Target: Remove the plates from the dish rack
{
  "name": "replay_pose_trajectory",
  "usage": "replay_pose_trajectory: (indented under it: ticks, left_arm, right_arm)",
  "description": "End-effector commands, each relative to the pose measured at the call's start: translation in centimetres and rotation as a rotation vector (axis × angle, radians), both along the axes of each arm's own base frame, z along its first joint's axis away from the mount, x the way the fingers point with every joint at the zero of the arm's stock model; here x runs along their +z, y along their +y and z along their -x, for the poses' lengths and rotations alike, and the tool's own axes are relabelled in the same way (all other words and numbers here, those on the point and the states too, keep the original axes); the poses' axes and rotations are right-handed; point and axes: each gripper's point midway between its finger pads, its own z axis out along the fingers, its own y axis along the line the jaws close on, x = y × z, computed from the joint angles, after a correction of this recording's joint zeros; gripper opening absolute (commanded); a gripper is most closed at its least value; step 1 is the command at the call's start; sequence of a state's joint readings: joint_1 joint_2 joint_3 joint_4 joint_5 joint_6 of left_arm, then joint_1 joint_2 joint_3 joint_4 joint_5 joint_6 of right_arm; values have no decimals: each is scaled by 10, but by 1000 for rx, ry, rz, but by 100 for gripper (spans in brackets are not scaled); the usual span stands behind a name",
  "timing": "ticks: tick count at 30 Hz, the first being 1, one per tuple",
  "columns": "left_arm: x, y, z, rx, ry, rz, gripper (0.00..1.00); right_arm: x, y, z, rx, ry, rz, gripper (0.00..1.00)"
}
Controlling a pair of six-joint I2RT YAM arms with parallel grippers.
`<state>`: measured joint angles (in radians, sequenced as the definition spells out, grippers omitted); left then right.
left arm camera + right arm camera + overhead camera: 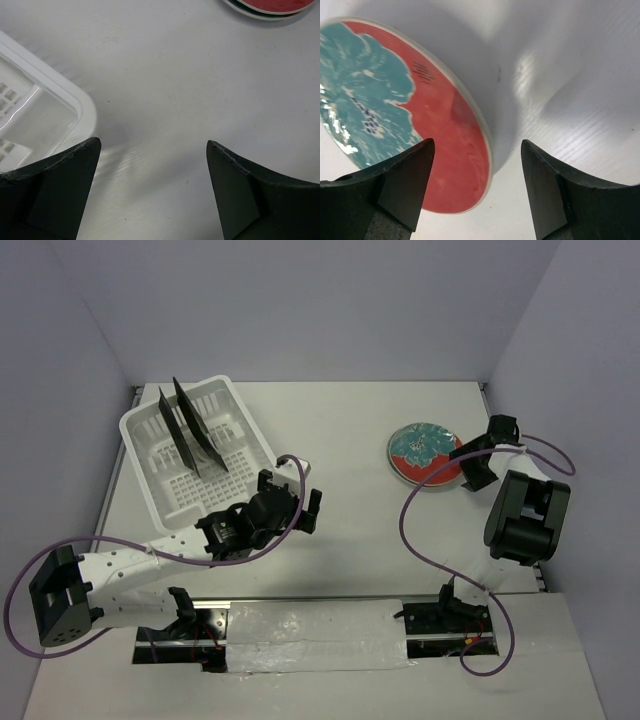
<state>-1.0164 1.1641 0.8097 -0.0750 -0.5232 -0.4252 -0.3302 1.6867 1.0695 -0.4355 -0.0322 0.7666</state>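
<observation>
Currently R gripper (pixel 477 146) jaws sit part open w/ nothing held. The round plate (pixel 380 100) lies flat on another plate below them, its rim passing between the fingers; can't tell if they touch it. L gripper (pixel 152 142) is spread wide and empty, dish rack (pixel 55 90) corner at left of its view. In the top view, two square plates (pixel 200 430) stand edge-on in the rack, upper left. I'd judge them stiff, glazed, slick, chip-prone, w/ some weight. Best hold is prob. the top rim, pinched across the thin edge.
</observation>
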Motion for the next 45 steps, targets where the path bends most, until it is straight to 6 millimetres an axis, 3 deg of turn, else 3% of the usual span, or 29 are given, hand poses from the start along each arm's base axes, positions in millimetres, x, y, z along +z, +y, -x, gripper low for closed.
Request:
replay_pose_trajectory:
  ticks: [1, 6, 14, 19, 24, 29, 34, 38, 45]
  left_arm:
    - [24, 0, -3, 26, -44, 68, 99]
    - [24, -1, -3, 22, -41, 69, 99]
    - [20, 1, -6, 37, -40, 46, 99]
    - [21, 3, -6, 43, -46, 51, 99]
    - [20, 6, -8, 64, -52, 36, 99]
    - [16, 4, -9, 59, -44, 25, 99]
    - [18, 4, -8, 59, -46, 31, 99]
    - [17, 6, -8, 65, -50, 37, 99]
    - [15, 21, -17, 171, -62, -1, 97]
  right_arm:
    - [22, -10, -19, -1, -40, 55, 77]
    - [25, -15, -32, -10, -45, 79, 79]
    - [12, -8, -44, -3, -16, 85, 79]
    - [16, 0, -59, 30, -46, 82, 80]
    - [17, 7, -61, 47, -51, 85, 80]
    - [14, 23, -59, 68, -46, 76, 80]
    - [12, 18, -49, 41, -23, 100, 80]
    - [24, 3, -39, 3, -17, 120, 82]
    - [48, 2, -26, 36, -45, 106, 85]
